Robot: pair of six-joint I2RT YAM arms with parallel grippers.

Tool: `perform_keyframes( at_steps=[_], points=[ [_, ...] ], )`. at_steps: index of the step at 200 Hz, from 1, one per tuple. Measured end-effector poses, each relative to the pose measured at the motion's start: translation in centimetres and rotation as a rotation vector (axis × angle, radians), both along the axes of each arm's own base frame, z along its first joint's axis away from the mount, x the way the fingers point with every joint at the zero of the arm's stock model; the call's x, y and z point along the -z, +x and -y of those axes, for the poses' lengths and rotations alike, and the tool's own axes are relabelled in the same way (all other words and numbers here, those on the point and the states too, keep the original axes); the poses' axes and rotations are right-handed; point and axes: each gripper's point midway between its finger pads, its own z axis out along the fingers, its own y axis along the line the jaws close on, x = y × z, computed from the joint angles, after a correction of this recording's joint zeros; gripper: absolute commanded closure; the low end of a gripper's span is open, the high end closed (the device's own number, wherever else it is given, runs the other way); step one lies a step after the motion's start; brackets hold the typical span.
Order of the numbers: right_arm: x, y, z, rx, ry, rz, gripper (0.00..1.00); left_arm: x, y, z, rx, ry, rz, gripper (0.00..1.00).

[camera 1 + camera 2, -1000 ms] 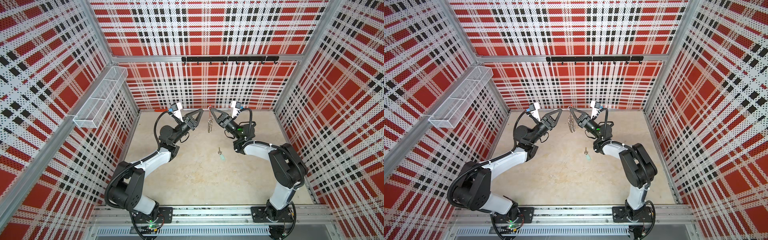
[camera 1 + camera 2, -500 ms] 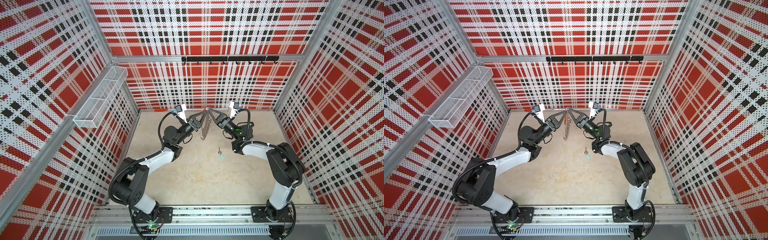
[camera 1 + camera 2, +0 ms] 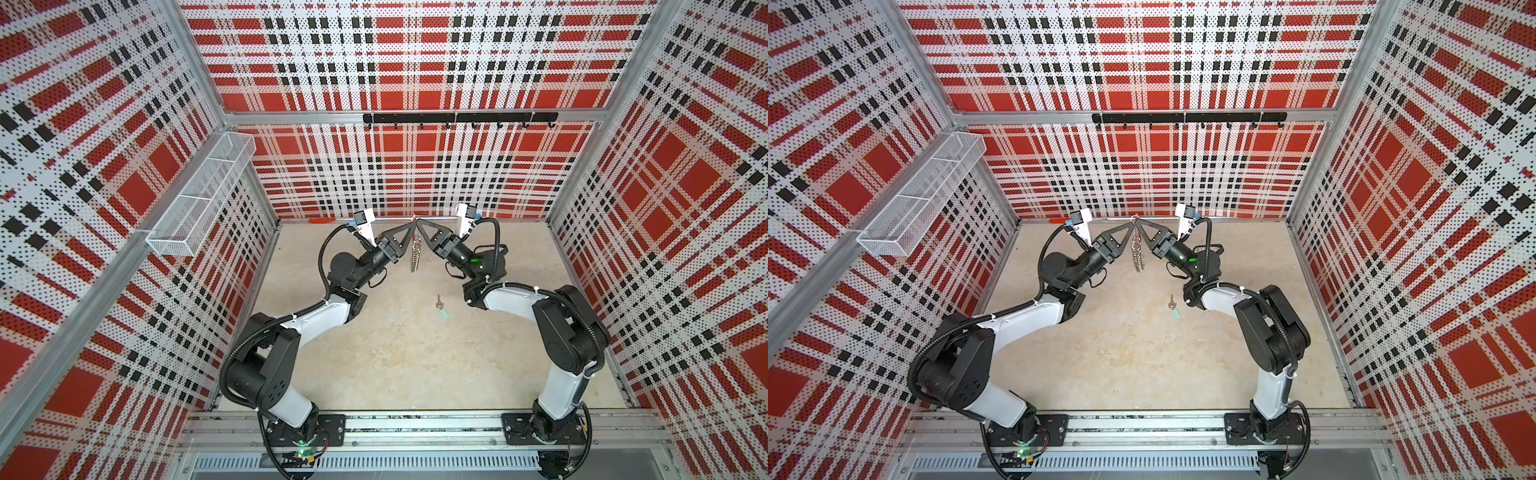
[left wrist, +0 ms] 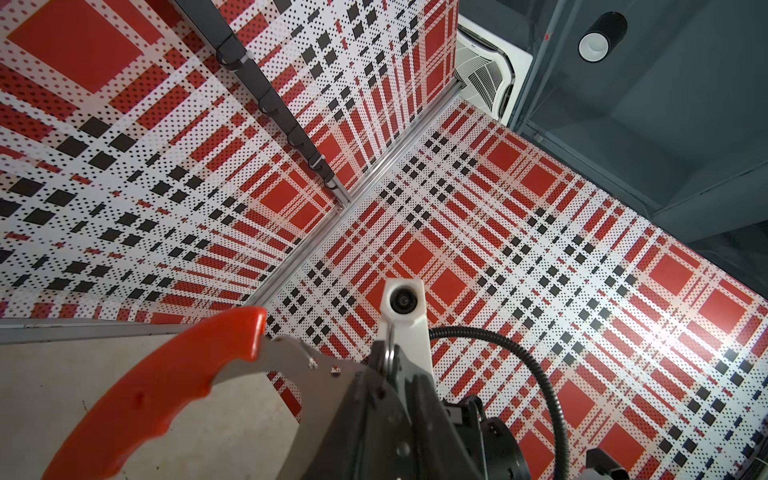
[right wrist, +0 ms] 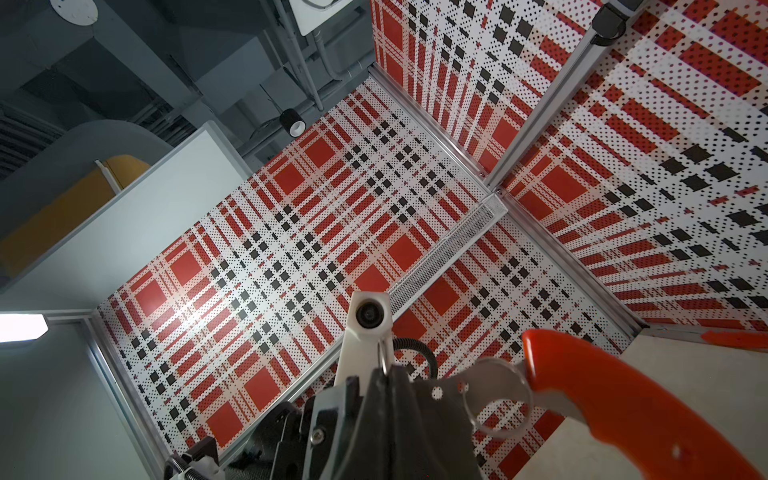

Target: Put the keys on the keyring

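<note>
fingertips [image 3: 401, 235] of right gripper [image 3: 418, 225] seemingly pinch keyring [image 3: 414, 254] aloft.

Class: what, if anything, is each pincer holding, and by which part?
The left pincer holds nothing yet; the right pincer pinches the keyring at its top, on the metal end beside the red section. The keys lie unheld on the table.

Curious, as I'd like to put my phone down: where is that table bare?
The wide stretch of table between the key and the front rail is bare. Crowded: the far middle, where right gripper holds the keyring hanging.
</note>
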Motion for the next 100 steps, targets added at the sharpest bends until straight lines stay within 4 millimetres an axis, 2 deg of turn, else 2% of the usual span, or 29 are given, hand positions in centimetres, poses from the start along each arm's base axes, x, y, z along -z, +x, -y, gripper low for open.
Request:
perform_keyframes(
  at_steps=[48, 100],
  points=[
    [0.10, -0.61, -0.65, -0.013, -0.017, 0.021, 1.00, -0.61, -0.01, -0.53, -0.011, -0.014, 0.016, 0.75],
    [0.10, -0.88, -0.90, -0.020, -0.024, 0.032, 1.00, -0.91, -0.17, -0.61, -0.008, -0.024, 0.024, 0.90]
  ],
)
